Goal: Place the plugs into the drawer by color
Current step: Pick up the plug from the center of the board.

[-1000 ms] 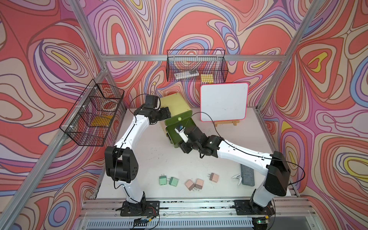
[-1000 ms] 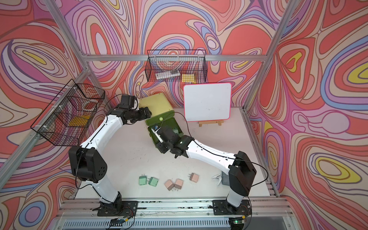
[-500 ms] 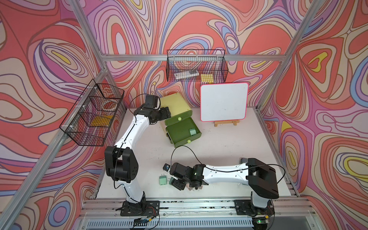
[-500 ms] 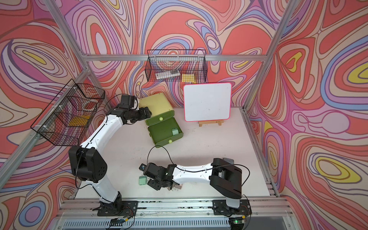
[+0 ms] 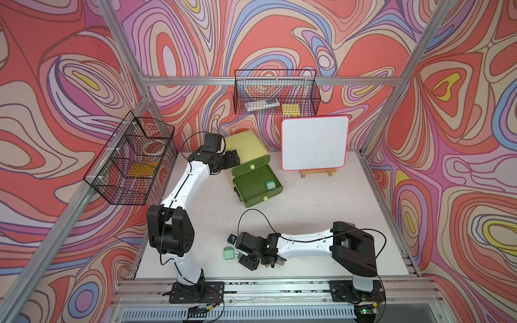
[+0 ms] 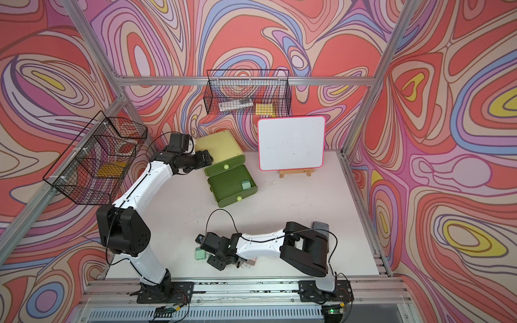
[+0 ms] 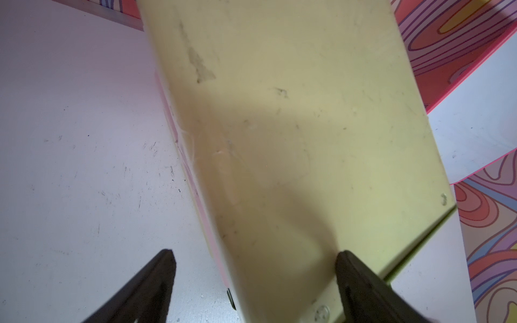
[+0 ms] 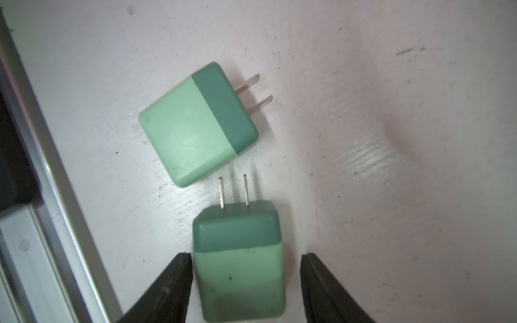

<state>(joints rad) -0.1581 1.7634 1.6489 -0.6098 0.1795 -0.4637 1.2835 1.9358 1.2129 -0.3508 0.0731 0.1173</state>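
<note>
Swirl-patterned walls (image 5: 70,84) enclose a scuffed white table (image 5: 307,212). At left hangs a wire basket (image 5: 128,162). Beside it the left gripper (image 7: 256,257), fingers spread, straddles an edge of the lime-yellow chest (image 5: 246,145), one finger clear of it. The chest's open drawer (image 5: 251,184) holds one mint plug (image 5: 270,185) near its front wall. A second basket (image 5: 277,98) hangs on the back wall above a whiteboard (image 5: 314,145) on a wooden easel (image 5: 315,172). Near the front edge the right gripper (image 8: 246,254), fingers apart, brackets a second mint plug (image 8: 240,268), with a gap showing on one side. A third mint plug (image 8: 195,123) lies just beside it. A second ago that gripper was over the open drawer. It has since swung to the front, while the left arm has not moved.
</note>
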